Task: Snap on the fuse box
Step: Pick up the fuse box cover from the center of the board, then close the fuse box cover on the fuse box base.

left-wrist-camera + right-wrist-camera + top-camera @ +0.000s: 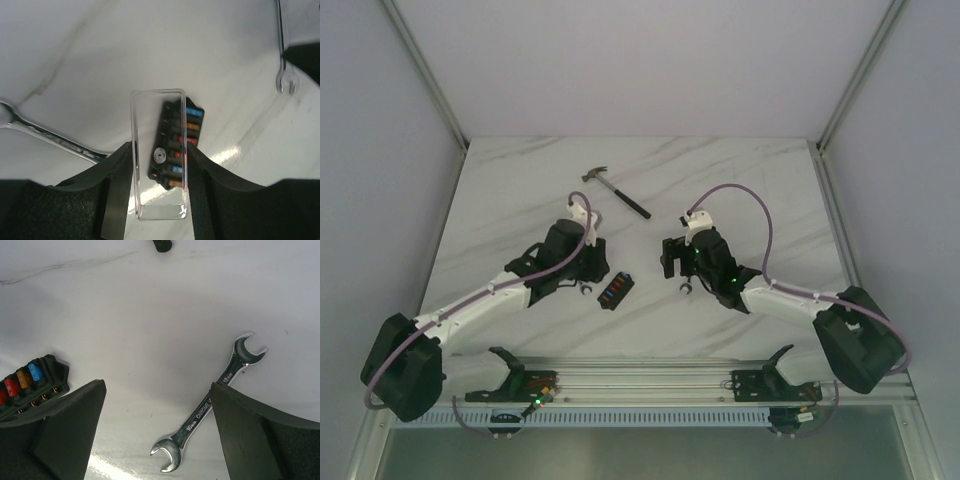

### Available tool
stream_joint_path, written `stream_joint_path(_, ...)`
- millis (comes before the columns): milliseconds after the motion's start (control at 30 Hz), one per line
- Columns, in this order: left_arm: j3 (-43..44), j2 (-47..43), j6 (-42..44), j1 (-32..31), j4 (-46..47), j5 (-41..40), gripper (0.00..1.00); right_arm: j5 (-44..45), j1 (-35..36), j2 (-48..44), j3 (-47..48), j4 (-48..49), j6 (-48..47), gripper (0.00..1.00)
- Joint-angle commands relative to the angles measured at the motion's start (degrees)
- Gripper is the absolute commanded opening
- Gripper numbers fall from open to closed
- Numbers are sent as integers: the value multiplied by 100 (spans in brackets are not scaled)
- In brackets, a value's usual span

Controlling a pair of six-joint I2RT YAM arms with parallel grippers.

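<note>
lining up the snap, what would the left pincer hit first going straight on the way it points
The fuse box, probably. The clear cover clamped in the left pincer overlaps the box in the wrist view, so the cover would touch it first; their gap is unclear.

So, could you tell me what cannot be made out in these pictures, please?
Left wrist: part of the fuse box, behind the left claw and its clear cover.
Right wrist: hammer cut by the top edge, fuse box by the left edge.
Top view: clear cover, too small to see.

Black fuse box [616,290] lies flat, uncovered, coloured fuses facing up.
</note>
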Motion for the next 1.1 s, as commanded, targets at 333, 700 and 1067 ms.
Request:
stream_joint_path(333,-97,576,938,-822,385,-149,38,353,-17,-396,-355,616,-57,95)
stream_joint_path(700,-217,880,1117,-826,903,29,39,357,-15,-316,-342,630,-77,100)
stream_joint_path(1067,-268,1110,1160,-822,951,-6,40,308,-17,-231,-307,630,-78,100)
